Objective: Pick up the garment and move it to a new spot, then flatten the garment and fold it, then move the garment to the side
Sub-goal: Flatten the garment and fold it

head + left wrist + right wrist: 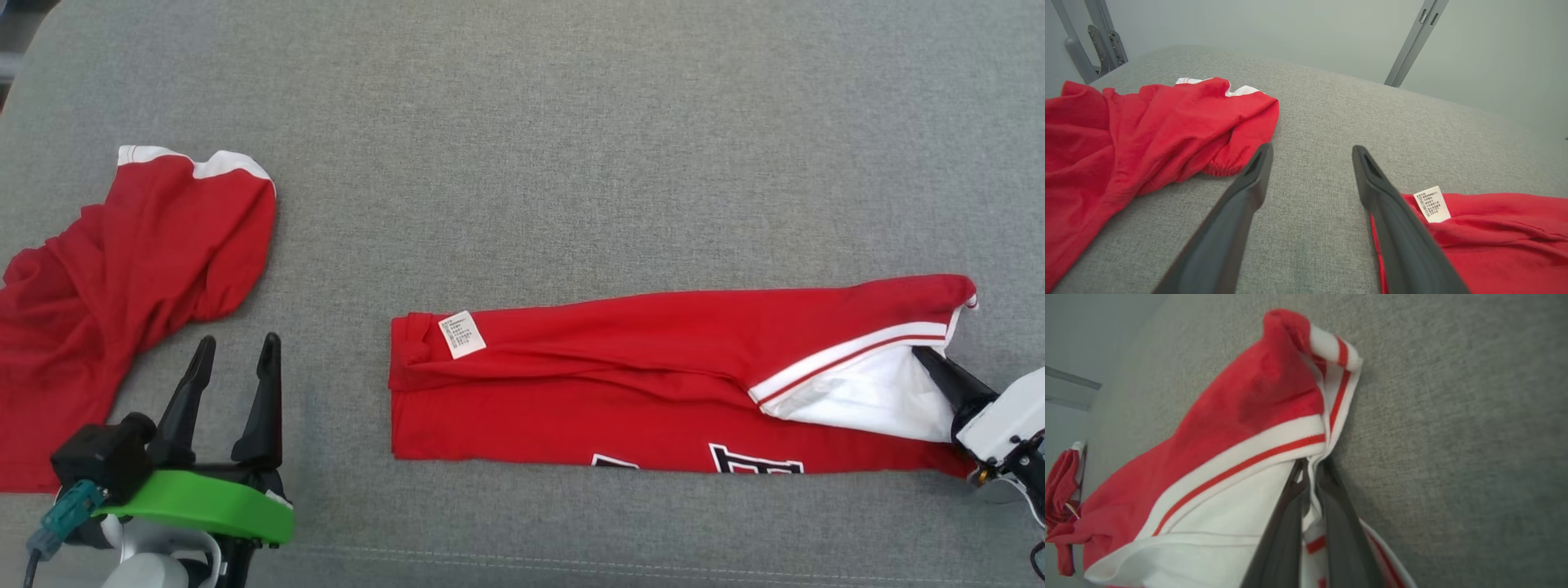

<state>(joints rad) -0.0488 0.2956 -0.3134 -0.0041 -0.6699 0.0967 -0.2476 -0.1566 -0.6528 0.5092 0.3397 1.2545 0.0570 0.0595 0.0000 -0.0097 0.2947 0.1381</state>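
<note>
The garment (620,384) is red with white trim, folded into a long strip across the middle and right of the grey surface, with a white care label (463,333) near its left end. My right gripper (924,354) is shut on the garment's white striped edge at its right end. The right wrist view shows that edge (1310,490) pinched between the dark fingers (1286,522). My left gripper (235,341) stands open at the lower left, over bare surface between the two red cloths. In the left wrist view the garment (1494,241) lies beside the right finger (1392,220).
A second red garment with white trim (139,269) lies crumpled at the left edge, just left of my left gripper (1308,153), and appears in that wrist view (1135,134). Grey metal frame struts (1414,41) stand behind the padded grey surface (571,163).
</note>
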